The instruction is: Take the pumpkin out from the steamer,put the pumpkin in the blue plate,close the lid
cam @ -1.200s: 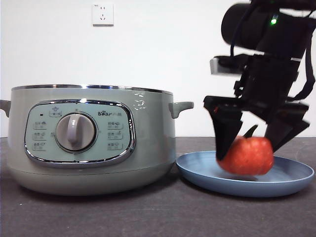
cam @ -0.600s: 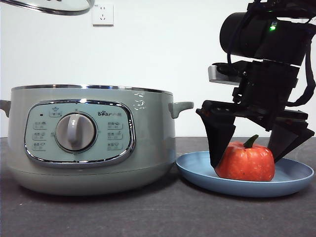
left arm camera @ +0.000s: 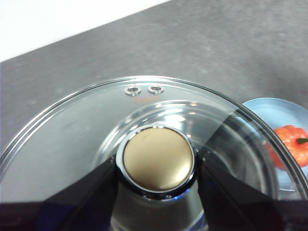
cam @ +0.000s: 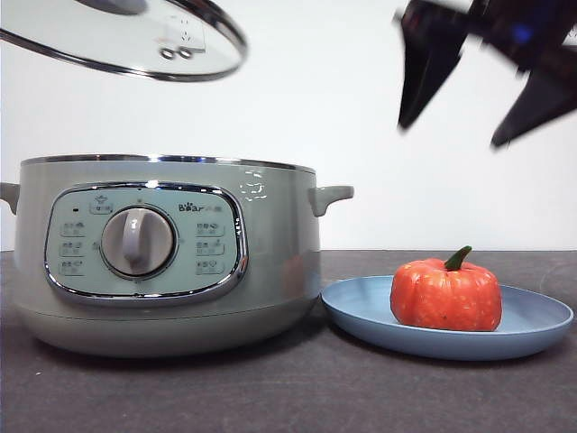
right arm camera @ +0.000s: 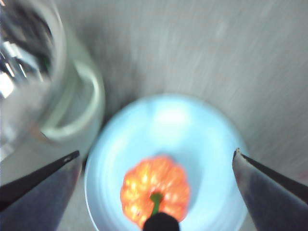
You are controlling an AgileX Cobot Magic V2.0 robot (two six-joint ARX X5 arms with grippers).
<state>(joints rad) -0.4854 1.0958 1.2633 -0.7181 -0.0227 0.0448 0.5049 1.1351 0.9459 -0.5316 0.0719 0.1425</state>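
Pumpkin (cam: 446, 295) resting on blue plate (cam: 532, 317).
We are clamping the lid (cam: 135, 45) with left tool (left arm camera: 156, 166) above the steamer (cam: 162, 253); right tool (cam: 478, 86) is hanging wide open, empty.

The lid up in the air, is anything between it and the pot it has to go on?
Nothing visible. The lid, held by the left gripper, hangs over the pot, whose rim is bare. The pumpkin sits aside on the plate.

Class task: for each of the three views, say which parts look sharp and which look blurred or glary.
Front view: pumpkin and steamer sharp, right gripper smeared. Left wrist view: lid sharp, with reflections in its glass. Right wrist view: blurred throughout, blue plate washed out.
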